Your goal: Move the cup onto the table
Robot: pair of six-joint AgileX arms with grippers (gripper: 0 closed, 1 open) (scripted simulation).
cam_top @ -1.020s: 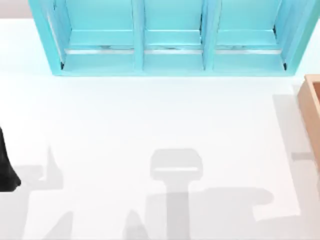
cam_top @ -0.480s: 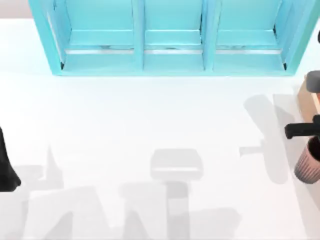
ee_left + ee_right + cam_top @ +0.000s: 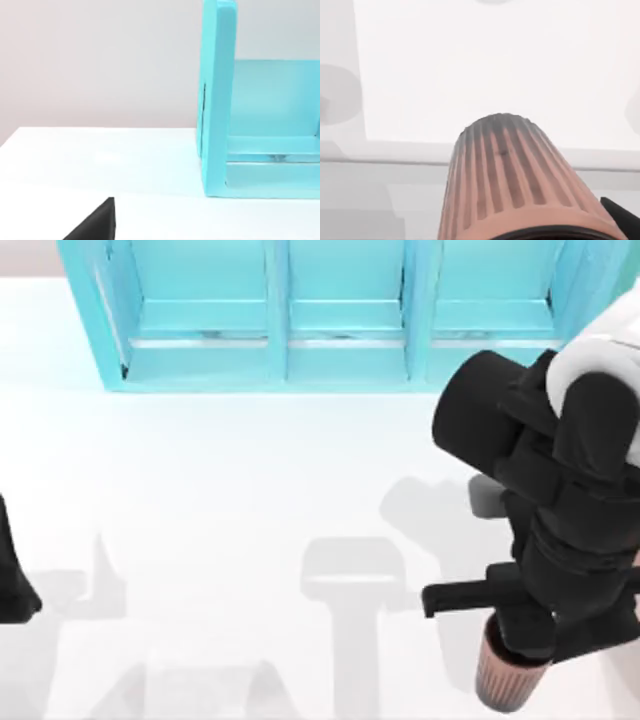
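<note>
The cup [image 3: 502, 680], pinkish-brown with fine vertical ribs, hangs under my right gripper [image 3: 520, 645], which is shut on its rim, above the white table [image 3: 250, 480] near the front right. In the right wrist view the cup [image 3: 512, 180] points mouth-end toward the camera, and the table [image 3: 470, 65] lies well beyond it. My left arm [image 3: 12, 580] sits parked at the table's far left edge. A black part of its gripper [image 3: 95, 225] shows low in the left wrist view.
A turquoise three-bay shelf unit [image 3: 340, 320] stands along the back of the table, and its end wall [image 3: 217, 100] is seen in the left wrist view. Arm shadows lie across the front of the white surface.
My right arm has swung in from the right edge, carrying the cup leftward and toward the front. It now covers the right side of the top view. The left arm has not moved.
</note>
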